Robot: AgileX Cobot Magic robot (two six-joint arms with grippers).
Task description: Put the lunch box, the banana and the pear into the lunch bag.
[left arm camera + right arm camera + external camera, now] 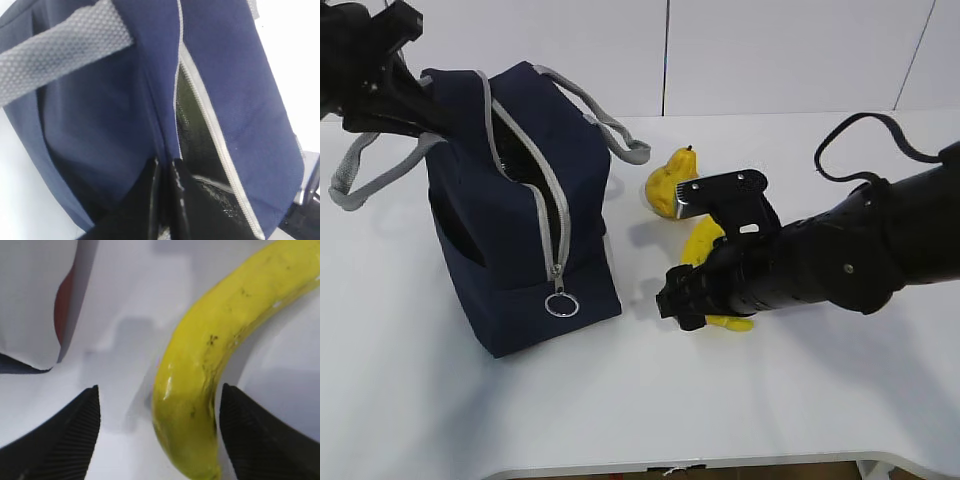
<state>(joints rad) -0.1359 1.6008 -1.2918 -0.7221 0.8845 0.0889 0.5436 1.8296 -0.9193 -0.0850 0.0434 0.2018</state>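
The right tool (159, 435) stands wide open and low over the white counter (440, 400), its two ribbed black fingers (65, 440) spread apart. The banana (210, 370) lies on the counter between those fingers, much nearer the right-hand one in the wrist view, where its blunt end sits just beside the pad; whether they touch cannot be told. It curves away from the tool, up and to the right of that view, yellow with a few small brown specks. In the exterior view only parts of the banana (703, 243) show around the right tool (682, 300) and its black arm.

The pear (668, 180), yellow-orange with a short dark stem, stands on the counter just beyond the right tool, close behind the banana and to the right of the bag.

The lunch bag (520, 250) stands upright on the counter, to the left of the right tool and apart from it, its grey zipper (552, 215) open along the top and the metal ring pull (561, 304) hanging at the near end. Grey webbing handles (610, 125) hang to either side.

The left tool (164, 200) is closed narrow, its fingers pinching the navy fabric at the edge of the bag's opening; beside it the dark, shiny lining (200, 150) shows through the gap.

The lunch box cannot be seen in any view.
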